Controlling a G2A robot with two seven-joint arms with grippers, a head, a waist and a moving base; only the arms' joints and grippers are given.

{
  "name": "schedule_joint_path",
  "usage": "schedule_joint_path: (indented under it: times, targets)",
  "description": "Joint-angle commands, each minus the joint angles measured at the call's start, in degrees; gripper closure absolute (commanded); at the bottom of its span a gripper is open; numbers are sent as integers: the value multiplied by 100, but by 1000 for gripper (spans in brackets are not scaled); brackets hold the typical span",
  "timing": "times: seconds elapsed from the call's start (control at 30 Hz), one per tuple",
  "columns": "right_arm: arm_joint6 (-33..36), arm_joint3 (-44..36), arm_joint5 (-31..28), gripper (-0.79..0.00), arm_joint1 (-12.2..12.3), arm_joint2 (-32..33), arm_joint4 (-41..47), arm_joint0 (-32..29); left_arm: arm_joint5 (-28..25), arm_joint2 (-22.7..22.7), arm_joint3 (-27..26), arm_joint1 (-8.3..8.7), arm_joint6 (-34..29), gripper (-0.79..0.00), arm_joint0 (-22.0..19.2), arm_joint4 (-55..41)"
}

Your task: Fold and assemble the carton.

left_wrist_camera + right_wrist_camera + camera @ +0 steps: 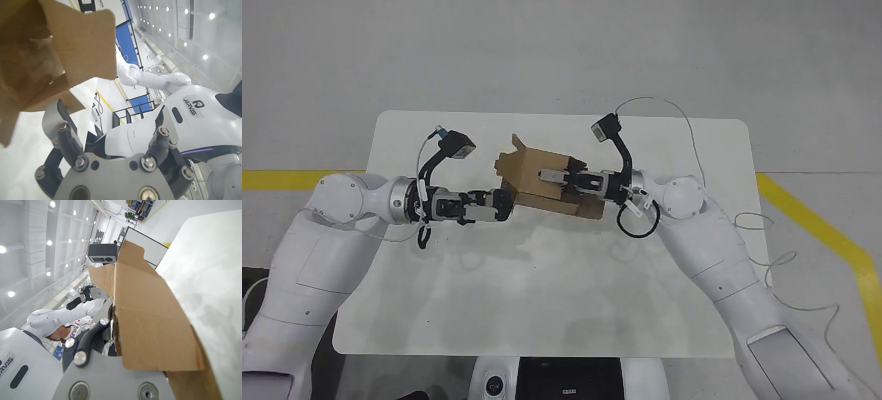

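A brown carton (542, 178), partly erected with loose flaps, is held above the middle of the white table (442, 300). My right gripper (554, 178) comes in from the right and is shut on the carton's upper wall. In the right wrist view one finger (103, 322) presses the carton (147, 317) wall, and the other finger is hidden behind it. My left gripper (504, 200) stands open at the carton's left end. In the left wrist view the left gripper (111, 115) has its fingers spread wide, one beside a hanging flap of the carton (37, 56).
The table has bare room all around the carton, with its front edge near the robot. A thin cable (687, 125) loops from the right arm over the table's far right corner. Yellow floor tape (812, 215) runs past both sides.
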Motion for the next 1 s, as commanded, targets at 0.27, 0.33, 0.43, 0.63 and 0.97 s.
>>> schedule_joint_path:
  times: [0.27,0.33,0.43,0.63,0.97]
  targets:
    - [974,-676,786,0,264,610,349,-465,-626,-53,681,-29,735,-785,-243,1233]
    - [1098,-828,887,0,302,695,370,-532,-709,49,779,-57,872,-785,-288,1460]
    - [1159,-1002,966,0,343,788,379,-625,-821,208,875,-96,1027,-785,-384,1908]
    - [1230,-1229,988,0,397,921,409,-696,-926,516,1001,-182,1326,-785,-502,2419]
    - [1158,-1296,847,0,439,992,430,-729,-986,782,969,-267,1431,-785,-630,2607]
